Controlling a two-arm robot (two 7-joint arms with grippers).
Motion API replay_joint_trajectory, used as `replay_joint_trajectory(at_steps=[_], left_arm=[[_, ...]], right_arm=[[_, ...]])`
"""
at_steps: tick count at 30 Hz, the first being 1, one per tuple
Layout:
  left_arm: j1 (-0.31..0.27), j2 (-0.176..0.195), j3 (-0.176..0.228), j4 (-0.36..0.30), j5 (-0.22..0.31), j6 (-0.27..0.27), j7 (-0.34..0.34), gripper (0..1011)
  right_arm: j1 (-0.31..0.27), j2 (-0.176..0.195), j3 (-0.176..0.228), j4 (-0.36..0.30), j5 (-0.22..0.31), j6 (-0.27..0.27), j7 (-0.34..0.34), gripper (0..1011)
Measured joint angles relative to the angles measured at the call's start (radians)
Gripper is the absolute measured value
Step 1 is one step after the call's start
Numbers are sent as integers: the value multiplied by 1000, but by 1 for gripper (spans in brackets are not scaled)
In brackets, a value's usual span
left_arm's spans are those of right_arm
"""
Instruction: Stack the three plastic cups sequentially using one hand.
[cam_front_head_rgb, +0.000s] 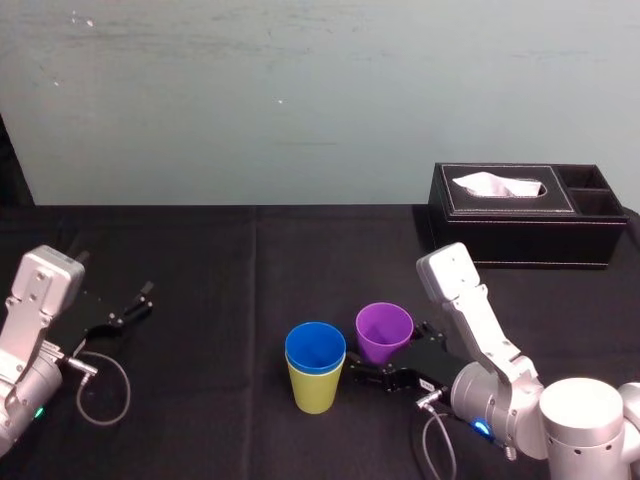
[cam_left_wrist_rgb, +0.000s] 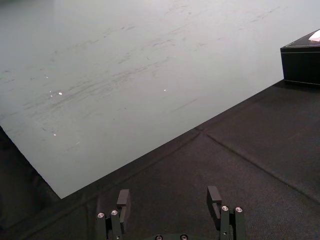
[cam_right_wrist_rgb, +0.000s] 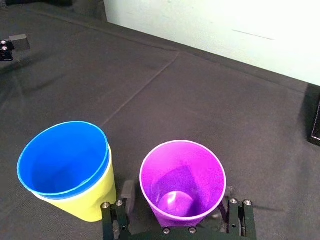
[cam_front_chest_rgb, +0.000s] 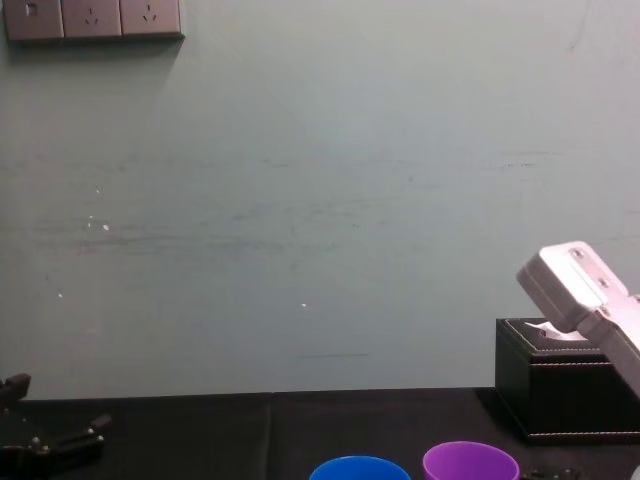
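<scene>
Purple cup (cam_right_wrist_rgb: 182, 182): likely light, thin, slick, crushable; grip low on wall. Right gripper (cam_right_wrist_rgb: 177, 194) fingers spread astride it. Left gripper (cam_left_wrist_rgb: 168, 196) parked far left, spread.

Black-clothed table (cam_front_head_rgb: 200, 260) carries yellow-green cup (cam_front_head_rgb: 316, 392), black tissue box (cam_front_head_rgb: 520, 240).

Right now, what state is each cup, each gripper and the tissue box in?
blue cup: upright, nested in the yellow-green cup.
yellow-green cup: upright, holding the blue cup.
purple cup: upright, unstacked, empty.
right gripper: open, straddling the purple cup.
left gripper: open, empty.
tissue box: tissue sticking out.
</scene>
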Motion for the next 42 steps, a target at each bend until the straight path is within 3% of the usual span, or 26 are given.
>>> replay_joint_trajectory(at_steps=[10, 22, 31, 42], left_arm=[[0, 0, 0, 0, 0, 0, 0, 1000], [0, 0, 0, 0, 0, 0, 0, 1000], [0, 0, 0, 0, 0, 0, 0, 1000], [0, 0, 0, 0, 0, 0, 0, 1000]], right_arm=[[0, 0, 0, 1, 0, -1, 1, 995], [-1, 1, 1, -2, 0, 0, 0, 743], [-4, 8, 2, -18, -4, 1, 0, 726], [15, 44, 27, -106, 38, 61, 49, 726]])
